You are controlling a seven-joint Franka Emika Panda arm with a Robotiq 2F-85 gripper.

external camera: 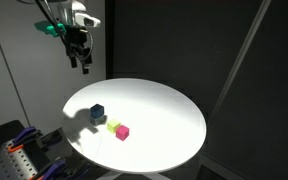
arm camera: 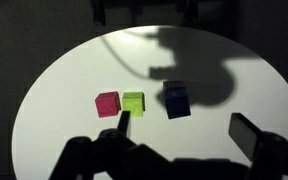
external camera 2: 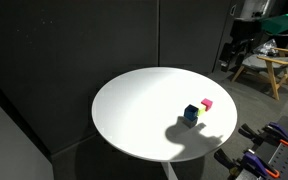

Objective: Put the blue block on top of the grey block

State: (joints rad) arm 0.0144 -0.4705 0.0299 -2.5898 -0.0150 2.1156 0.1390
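On the table (arm camera: pixel 64 80), blue block (arm camera: pixel 176 101) in shadow, grey block indistinct.

We're looking at the round white table (external camera: pixel 164 110), and it's carrying four small plastic-looking cubes in a short row near its middle. The magenta cube (arm camera: pixel 107 104) is sitting at one end, with the yellow-green cube (arm camera: pixel 133 103) sitting just beside it. The small dark blue cube (arm camera: pixel 177 103) is standing on a grey one slightly apart at the other end, with a broad shadow falling across it.
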